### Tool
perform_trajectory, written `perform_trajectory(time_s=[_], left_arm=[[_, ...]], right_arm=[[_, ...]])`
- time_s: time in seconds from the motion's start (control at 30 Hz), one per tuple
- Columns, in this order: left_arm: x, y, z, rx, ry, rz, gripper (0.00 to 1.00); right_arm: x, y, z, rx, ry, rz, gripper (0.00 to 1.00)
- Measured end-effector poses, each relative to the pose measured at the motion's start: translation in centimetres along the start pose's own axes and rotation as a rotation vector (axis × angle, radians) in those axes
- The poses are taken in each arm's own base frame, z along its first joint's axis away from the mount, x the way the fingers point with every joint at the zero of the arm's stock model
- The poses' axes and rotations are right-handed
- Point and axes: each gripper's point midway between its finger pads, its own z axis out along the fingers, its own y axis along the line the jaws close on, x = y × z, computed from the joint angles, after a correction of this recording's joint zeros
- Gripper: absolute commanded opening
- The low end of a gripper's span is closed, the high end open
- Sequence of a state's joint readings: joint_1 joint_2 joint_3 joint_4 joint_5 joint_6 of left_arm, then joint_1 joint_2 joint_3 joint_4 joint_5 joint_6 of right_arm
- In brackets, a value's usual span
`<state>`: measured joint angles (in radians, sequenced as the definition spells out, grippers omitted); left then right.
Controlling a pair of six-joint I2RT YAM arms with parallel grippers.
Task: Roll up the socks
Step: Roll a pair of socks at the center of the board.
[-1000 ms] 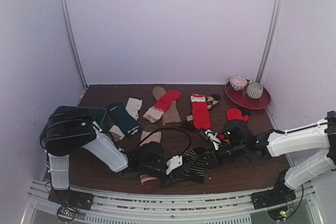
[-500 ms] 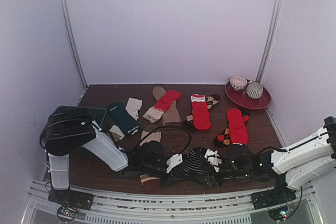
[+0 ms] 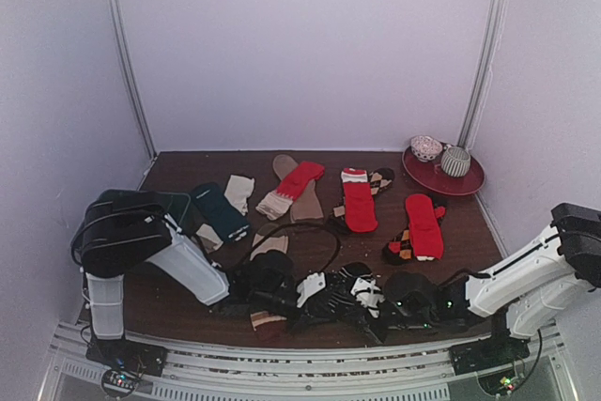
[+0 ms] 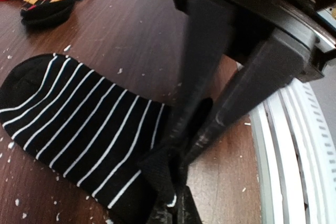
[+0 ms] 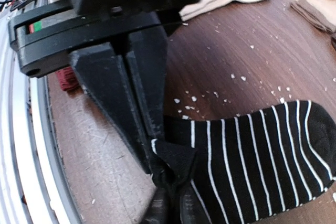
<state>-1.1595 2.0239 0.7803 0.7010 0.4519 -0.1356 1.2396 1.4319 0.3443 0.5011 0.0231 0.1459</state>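
Pinching striped sock [image 4: 79, 124], left tool [image 5: 151, 153], right tool [image 4: 181, 148]

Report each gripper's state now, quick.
Left gripper: closed, pinching the black white-striped knitted sock.
Right gripper: closed, pinching a black white-striped knitted sock too.

dark wood table [image 3: 470, 265], white specks [image 5: 192, 98] on it. striped sock [image 3: 346, 296] btm ctr, red socks [image 3: 358, 204] mid, teal sock [image 3: 222, 211] left, red plate [image 3: 467, 182] upper right.

A red plate [image 3: 467, 186] is set far beyond the right gripper [image 5: 157, 161], at the brown surface's [image 3: 470, 223] corner. A dark green tray [image 3: 177, 202] is seen well left of the left gripper [image 4: 178, 156]. White crumbs [image 4: 119, 70] are strewn nearby.
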Motion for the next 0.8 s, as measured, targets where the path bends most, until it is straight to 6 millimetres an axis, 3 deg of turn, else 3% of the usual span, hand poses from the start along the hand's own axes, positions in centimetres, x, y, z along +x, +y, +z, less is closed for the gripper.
perform_trajectory(time_s=[0.1, 0.23, 0.3, 0.57, 0.8], left_arm=[[0.0, 0.1, -0.1, -0.003, -0.001, -0.013, 0.05], [-0.2, 0.3, -0.1, -0.012, -0.007, -0.013, 0.38], [-0.3, 0.5, -0.5, -0.027, -0.01, -0.009, 0.46], [-0.7, 0.0, -2.7, -0.069, -0.009, 0.075, 0.58], [-2.8, -0.4, -3.0, -0.059, -0.066, 0.198, 0.53]], right_arm=[[-0.2, -0.4, 0.2, 0.026, -0.005, 0.024, 0.0], [-0.2, -0.4, 0.2, 0.025, -0.008, 0.09, 0.0], [-0.2, -0.4, 0.3, 0.012, -0.006, 0.133, 0.0], [0.7, -1.5, 0.9, -0.05, 0.056, 0.401, 0.0], [0.6, -1.4, 1.1, -0.198, 0.098, 0.616, 0.0]])
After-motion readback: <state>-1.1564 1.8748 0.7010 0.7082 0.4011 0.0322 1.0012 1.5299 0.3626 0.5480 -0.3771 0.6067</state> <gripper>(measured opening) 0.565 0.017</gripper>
